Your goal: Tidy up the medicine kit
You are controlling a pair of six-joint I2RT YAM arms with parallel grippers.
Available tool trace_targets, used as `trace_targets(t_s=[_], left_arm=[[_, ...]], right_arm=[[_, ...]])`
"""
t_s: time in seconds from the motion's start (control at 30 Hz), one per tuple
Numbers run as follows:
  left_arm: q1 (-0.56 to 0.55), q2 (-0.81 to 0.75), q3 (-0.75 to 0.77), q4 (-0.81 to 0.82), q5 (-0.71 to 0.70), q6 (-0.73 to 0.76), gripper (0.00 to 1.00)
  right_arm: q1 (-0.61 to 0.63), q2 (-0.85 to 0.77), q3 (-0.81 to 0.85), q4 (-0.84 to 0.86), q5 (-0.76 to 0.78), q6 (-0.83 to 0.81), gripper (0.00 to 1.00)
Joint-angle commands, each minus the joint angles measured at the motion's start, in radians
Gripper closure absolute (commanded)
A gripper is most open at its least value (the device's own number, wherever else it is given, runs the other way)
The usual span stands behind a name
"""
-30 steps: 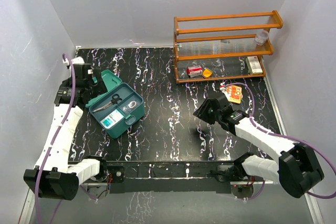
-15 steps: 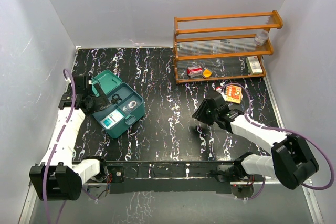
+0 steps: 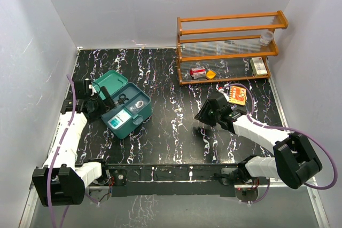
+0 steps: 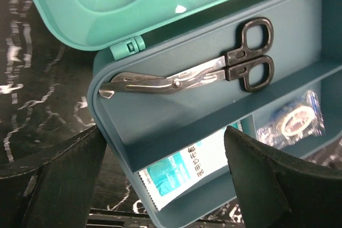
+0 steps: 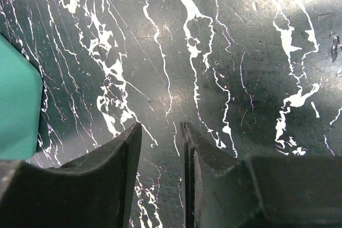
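Top view with both wrist views. The black marbled table (image 3: 171, 78) carries everything. The orange shelf rack (image 3: 230, 49) stands well to the right of the medicine kit and farther from the arm bases, with a few small boxes on its lowest shelf. The medicine kit (image 3: 134, 125) sits on the left half of the table, its lid thrown back on the far-left side.

The left gripper (image 4: 164, 134) is at the kit's left corner with its jaws spread wide on either side of that corner and nothing held. Whether a finger touches the wall cannot be told. The right gripper (image 5: 160, 142) hangs over bare table well right of the kit. Its jaws stand a narrow gap apart and are empty.

Inside the kit, scissors (image 4: 187, 76) lie in the long compartment next to the hinge. A teal-and-white sachet (image 4: 179, 174) and a clear wrapped packet (image 4: 293, 122) fill the compartments beyond it. An orange packet (image 3: 237, 95) lies loose, far right of the kit, beside the right arm.

Judged step: filling is partly done, and the left arm is placed to steady or shift the box. The likely next move calls for the left arm to shift and turn the box.
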Motion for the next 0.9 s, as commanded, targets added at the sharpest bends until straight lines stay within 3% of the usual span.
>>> trace_targets(t_s=[0.0, 0.2, 0.33, 0.63, 0.77, 0.87], left_arm=[[-0.003, -0.029, -0.025, 0.074, 0.264, -0.008, 0.14], [-0.004, -0.010, -0.056, 0.216, 0.523, -0.016, 0.15], [-0.005, 0.016, -0.031, 0.232, 0.567, 0.008, 0.15], [-0.005, 0.002, 0.116, 0.051, 0.060, 0.111, 0.12], [0.011, 0.008, 0.149, 0.125, -0.033, 0.069, 0.09], [0.058, 0.042, 0.158, 0.216, -0.014, 0.010, 0.09]], right_arm=[[0.006, -0.005, 0.041, 0.052, 0.002, -0.012, 0.68], [0.005, -0.014, 0.034, 0.052, 0.005, -0.003, 0.68], [0.006, -0.028, 0.030, 0.042, 0.014, -0.001, 0.68], [0.006, -0.055, 0.028, 0.021, 0.042, -0.001, 0.68], [0.006, -0.049, 0.038, 0.017, 0.045, -0.001, 0.69], [0.006, -0.048, 0.041, 0.015, 0.045, 0.000, 0.69]])
